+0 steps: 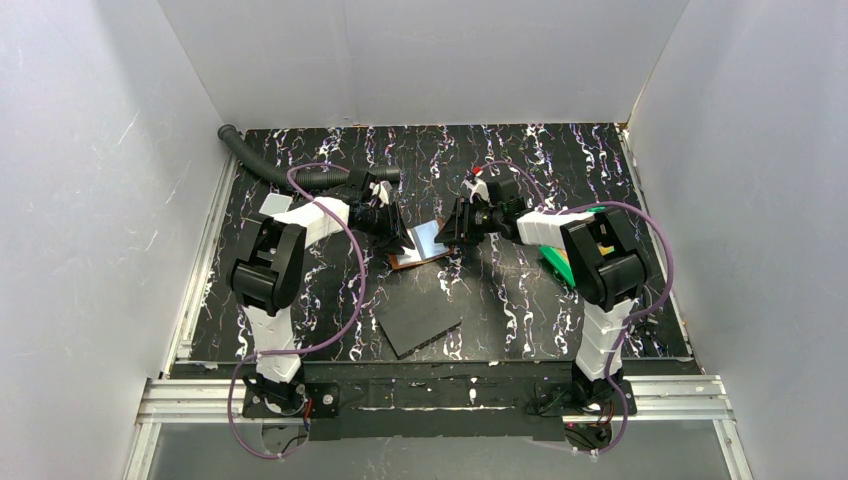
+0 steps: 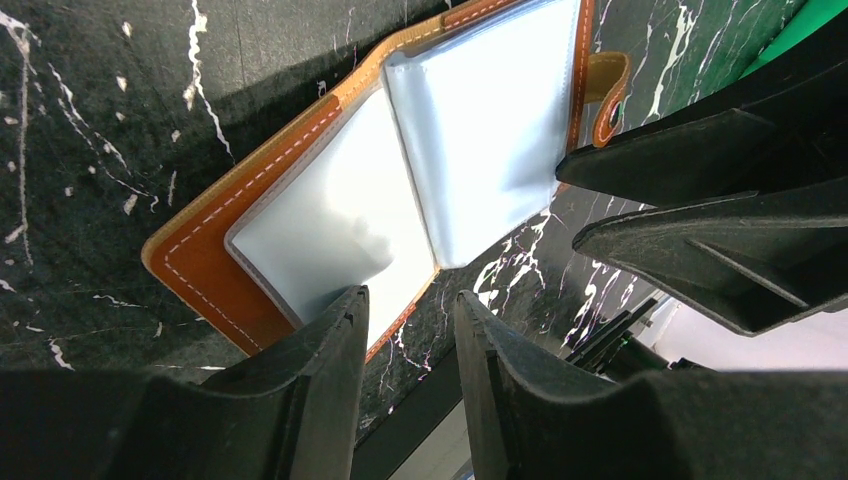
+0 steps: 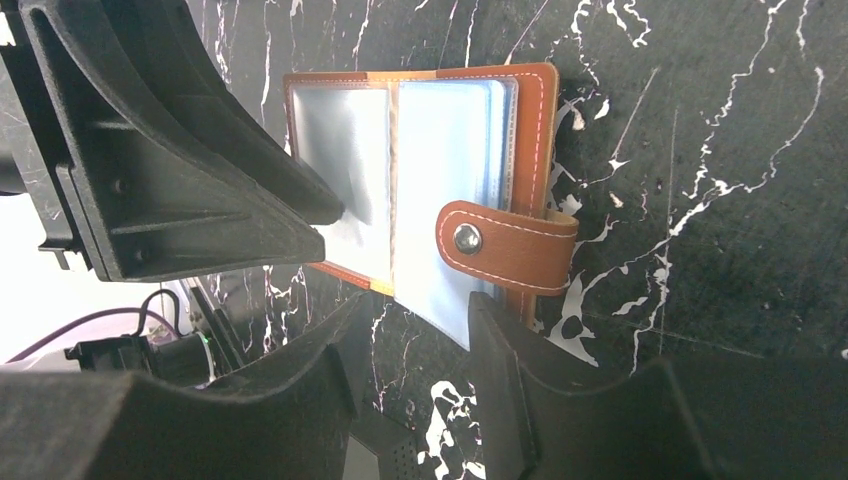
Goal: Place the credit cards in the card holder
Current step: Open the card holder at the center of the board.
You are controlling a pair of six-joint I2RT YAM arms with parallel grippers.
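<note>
The card holder lies open on the table between both grippers: brown leather with clear plastic sleeves and a snap tab. My left gripper is open with nothing between its jaws; one fingertip rests at the edge of the holder's left page. My right gripper is open at the holder's near edge, and the corner of a loose sleeve hangs into its gap without being clamped. The sleeves look empty. No credit cards show clearly in any view.
A green bin sits at the right, mostly hidden by the right arm. A dark flat slab lies in front of the holder and a grey one at the left. A black ribbed hose runs along the back left.
</note>
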